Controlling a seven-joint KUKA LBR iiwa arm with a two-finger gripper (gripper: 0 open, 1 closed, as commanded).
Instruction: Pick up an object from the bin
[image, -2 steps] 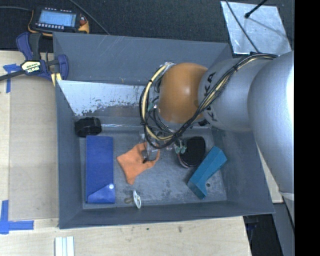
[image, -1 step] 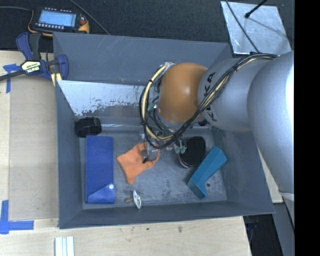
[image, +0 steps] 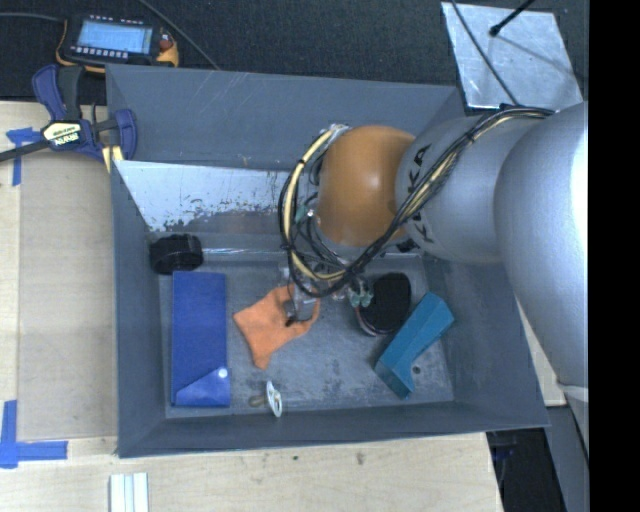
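Observation:
My gripper (image: 297, 305) is down in the middle of the bin, mostly hidden under the arm's orange cover. Its tip rests on the upper right corner of a crumpled orange cloth (image: 268, 328) lying on the bin floor. Just right of the gripper sits a black oval thing (image: 388, 300), partly covered by the arm's cables. A blue wedge-shaped block (image: 415, 343) lies tilted beside it at the lower right.
A long flat blue pad (image: 198, 338) lies along the left wall. A black round cap (image: 176, 253) sits at the back left corner. A small pale metal piece (image: 273, 400) lies near the front wall. The arm covers the back right of the bin.

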